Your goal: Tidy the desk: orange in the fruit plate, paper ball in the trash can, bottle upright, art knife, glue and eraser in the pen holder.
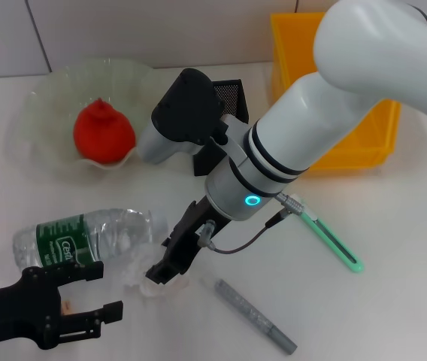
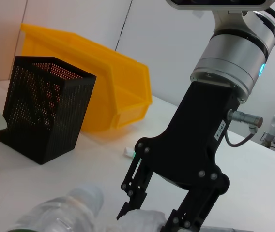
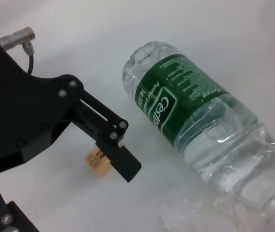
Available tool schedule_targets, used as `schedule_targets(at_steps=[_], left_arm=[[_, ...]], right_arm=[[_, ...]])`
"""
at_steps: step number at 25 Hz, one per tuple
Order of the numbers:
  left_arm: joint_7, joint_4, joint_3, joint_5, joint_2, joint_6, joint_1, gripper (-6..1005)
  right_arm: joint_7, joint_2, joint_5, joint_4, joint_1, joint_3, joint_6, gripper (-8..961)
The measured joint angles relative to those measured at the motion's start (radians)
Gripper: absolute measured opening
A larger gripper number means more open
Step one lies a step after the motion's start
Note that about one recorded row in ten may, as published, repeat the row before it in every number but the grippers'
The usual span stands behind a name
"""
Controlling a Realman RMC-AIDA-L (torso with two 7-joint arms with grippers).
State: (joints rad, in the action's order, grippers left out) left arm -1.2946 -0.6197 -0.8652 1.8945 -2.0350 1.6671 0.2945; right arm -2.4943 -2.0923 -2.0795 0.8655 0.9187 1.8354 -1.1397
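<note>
The paper ball (image 1: 134, 274) lies on the table beside the lying bottle (image 1: 86, 237). My right gripper (image 1: 165, 269) is down on the ball, and the left wrist view shows its fingers (image 2: 128, 203) open on either side of the wad (image 2: 142, 220). My left gripper (image 1: 93, 293) is open and empty at the front left, just in front of the bottle, with the eraser (image 3: 99, 162) between its fingers on the table. The orange (image 1: 104, 134) sits in the fruit plate (image 1: 44, 98). The pen holder (image 2: 45, 108) stands behind my right arm, next to the trash can (image 1: 349, 143).
A green art knife (image 1: 328, 239) lies on the table right of my right arm. A grey stick (image 1: 255, 316) lies at the front, right of the paper ball. The right arm hides part of the pen holder in the head view.
</note>
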Motion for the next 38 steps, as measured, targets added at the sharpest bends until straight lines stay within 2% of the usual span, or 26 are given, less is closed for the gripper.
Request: schedule_targets(at_steps=[2, 3, 10, 15, 23, 26, 27, 28, 32, 36, 37, 38], left_arm=[[0.0, 0.0, 0.0, 0.0, 0.0, 0.0, 0.0, 810], [0.0, 0.0, 0.0, 0.0, 0.0, 0.0, 0.0, 810], [0.0, 0.001, 0.0, 0.0, -0.001, -0.001, 0.0, 810], [0.006, 0.004, -0.002, 0.0, -0.002, -0.001, 0.0, 810], [0.01, 0.0, -0.001, 0.002, -0.005, -0.001, 0.005, 810], [0.01, 0.0, -0.003, 0.002, -0.006, -0.001, 0.009, 810], [0.01, 0.0, -0.004, 0.002, -0.007, -0.001, 0.01, 810], [0.01, 0.0, -0.003, 0.002, -0.008, -0.001, 0.011, 810], [0.01, 0.0, -0.003, 0.002, -0.008, -0.001, 0.013, 810], [0.013, 0.0, -0.003, 0.002, -0.008, -0.001, 0.014, 810], [0.016, 0.0, -0.002, 0.002, -0.008, -0.002, 0.014, 810], [0.026, 0.003, -0.002, 0.002, -0.01, -0.003, 0.014, 810]], right_arm=[[0.0, 0.0, 0.0, 0.001, 0.0, -0.001, 0.0, 655], [0.0, 0.0, 0.0, 0.005, -0.001, -0.003, 0.0, 486], [-0.003, 0.002, 0.0, 0.025, -0.014, -0.027, -0.015, 435], [-0.002, 0.008, -0.002, 0.083, -0.06, -0.105, -0.06, 390], [0.006, 0.013, -0.012, 0.152, -0.136, -0.231, -0.13, 388], [0.013, 0.015, -0.038, 0.176, -0.168, -0.328, -0.167, 387], [0.024, 0.015, -0.05, 0.191, -0.183, -0.406, -0.206, 386], [0.024, 0.015, -0.05, 0.191, -0.183, -0.406, -0.206, 385], [0.051, 0.015, -0.052, 0.246, -0.226, -0.558, -0.269, 381], [0.078, 0.019, -0.078, 0.324, -0.276, -0.696, -0.268, 379], [0.107, 0.017, -0.088, 0.357, -0.298, -0.778, -0.247, 379], [0.107, 0.017, -0.088, 0.357, -0.298, -0.778, -0.247, 379]])
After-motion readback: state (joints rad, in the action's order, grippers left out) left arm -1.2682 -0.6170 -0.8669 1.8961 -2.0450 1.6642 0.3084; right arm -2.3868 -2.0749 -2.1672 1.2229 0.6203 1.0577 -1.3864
